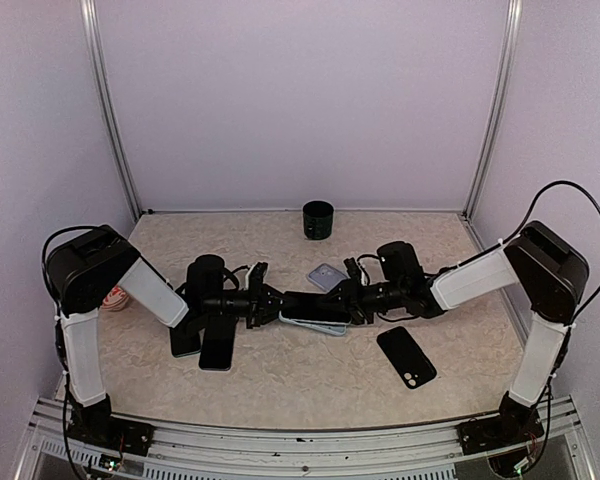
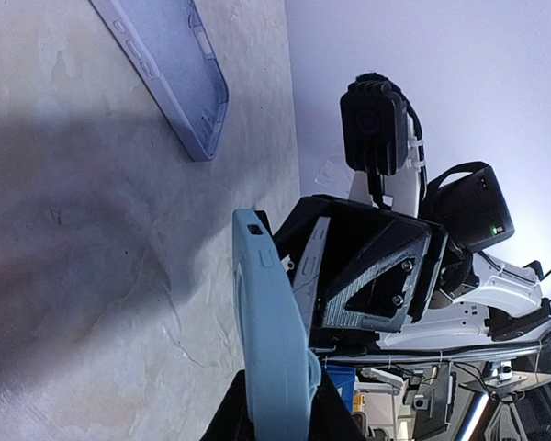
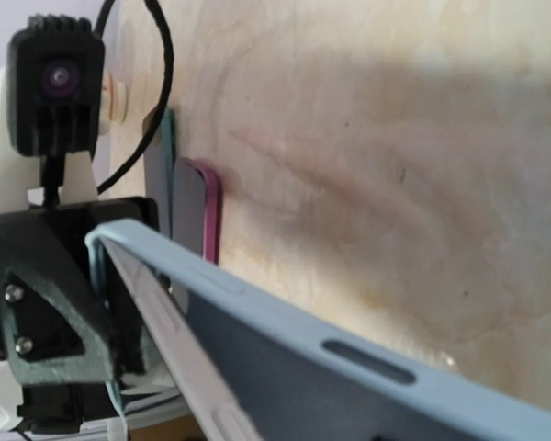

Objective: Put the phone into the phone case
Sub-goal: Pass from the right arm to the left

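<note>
Both arms meet over the middle of the table. The light blue phone case (image 2: 271, 340) stands edge-on between the black fingers of my left gripper (image 2: 280, 409), which is shut on it. The phone (image 2: 309, 276) shows as a silvery edge lying against the case's open side, its far end at my right gripper (image 2: 367, 276). From above, the dark phone (image 1: 315, 305) lies over the case (image 1: 320, 326) between the left gripper (image 1: 272, 303) and the right gripper (image 1: 352, 298). The right wrist view shows the case (image 3: 349, 358) and the phone's edge (image 3: 165, 340), but not its own fingers.
A lilac case (image 1: 327, 275) lies just behind the grippers. A black phone (image 1: 407, 357) rests at the front right. Two dark phones (image 1: 217, 345) lie under the left arm, and one has a pink edge (image 3: 205, 207). A black cup (image 1: 318, 219) stands at the back wall.
</note>
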Robot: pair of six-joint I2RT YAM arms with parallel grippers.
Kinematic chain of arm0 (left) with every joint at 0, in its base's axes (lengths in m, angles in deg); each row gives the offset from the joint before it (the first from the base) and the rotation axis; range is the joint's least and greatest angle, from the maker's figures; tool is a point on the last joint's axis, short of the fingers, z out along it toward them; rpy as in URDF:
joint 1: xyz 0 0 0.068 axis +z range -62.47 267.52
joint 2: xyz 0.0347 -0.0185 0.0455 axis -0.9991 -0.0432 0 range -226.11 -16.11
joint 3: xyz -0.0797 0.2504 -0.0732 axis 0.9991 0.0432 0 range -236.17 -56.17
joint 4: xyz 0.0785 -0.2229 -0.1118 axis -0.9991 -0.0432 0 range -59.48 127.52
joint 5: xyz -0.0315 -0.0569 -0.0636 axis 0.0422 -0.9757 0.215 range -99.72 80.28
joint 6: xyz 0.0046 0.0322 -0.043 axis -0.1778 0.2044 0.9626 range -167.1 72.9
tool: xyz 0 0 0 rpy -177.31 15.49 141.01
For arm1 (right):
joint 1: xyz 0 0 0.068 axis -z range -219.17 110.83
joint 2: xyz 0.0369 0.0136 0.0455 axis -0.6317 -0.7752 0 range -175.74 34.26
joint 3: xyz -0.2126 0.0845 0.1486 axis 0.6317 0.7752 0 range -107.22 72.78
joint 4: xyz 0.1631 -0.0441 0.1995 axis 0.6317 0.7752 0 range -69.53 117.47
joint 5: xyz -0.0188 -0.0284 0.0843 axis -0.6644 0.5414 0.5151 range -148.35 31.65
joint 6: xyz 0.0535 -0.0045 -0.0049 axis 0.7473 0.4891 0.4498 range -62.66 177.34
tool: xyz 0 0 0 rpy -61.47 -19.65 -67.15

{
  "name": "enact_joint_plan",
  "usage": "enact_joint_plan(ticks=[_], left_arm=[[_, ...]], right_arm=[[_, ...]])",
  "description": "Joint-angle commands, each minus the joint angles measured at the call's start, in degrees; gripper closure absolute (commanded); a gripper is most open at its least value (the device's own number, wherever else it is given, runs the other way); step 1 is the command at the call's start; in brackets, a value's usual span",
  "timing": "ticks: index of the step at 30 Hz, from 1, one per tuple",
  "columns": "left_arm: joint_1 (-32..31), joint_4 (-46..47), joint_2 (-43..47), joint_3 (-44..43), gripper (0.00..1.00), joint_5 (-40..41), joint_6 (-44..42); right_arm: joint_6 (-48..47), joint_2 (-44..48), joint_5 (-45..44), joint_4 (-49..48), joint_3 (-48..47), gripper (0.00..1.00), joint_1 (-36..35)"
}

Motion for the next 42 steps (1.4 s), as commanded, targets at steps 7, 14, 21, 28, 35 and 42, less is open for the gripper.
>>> enact_joint_plan(ticks=[7, 14, 21, 28, 35, 42], left_arm=[[0.8, 7.43, 2.39, -0.13, 1.0, 0.3, 1.12], [1.07, 2.5, 3.13, -0.04, 1.0, 1.73, -1.07], [1.41, 0.89, 3.7, 0.16, 1.0, 2.48, -1.99], [1.68, 0.55, 4.32, 0.26, 1.0, 2.72, -2.49], [1.77, 2.22, 4.56, 0.35, 1.0, 2.07, -2.17], [1.86, 13.14, 4.53, 0.57, 1.0, -0.85, 1.64]], right_arm=[[-2.88, 3.09, -0.94, 7.7, 1.72, 0.56, 0.97], [-4.38, 3.12, -1.03, 9.59, 1.5, 0.56, 1.06], [-5.64, 3.31, -0.52, 10.37, 2.31, 0.56, 1.54], [-8.28, 6.08, -0.94, 13.3, 3.93, 0.56, 2.28], [-9.7, 10.46, -0.2, 13.64, 6.12, 0.55, 4.24], [-5.9, 12.3, 8.48, -3.14, 12.5, 0.45, 6.94]])
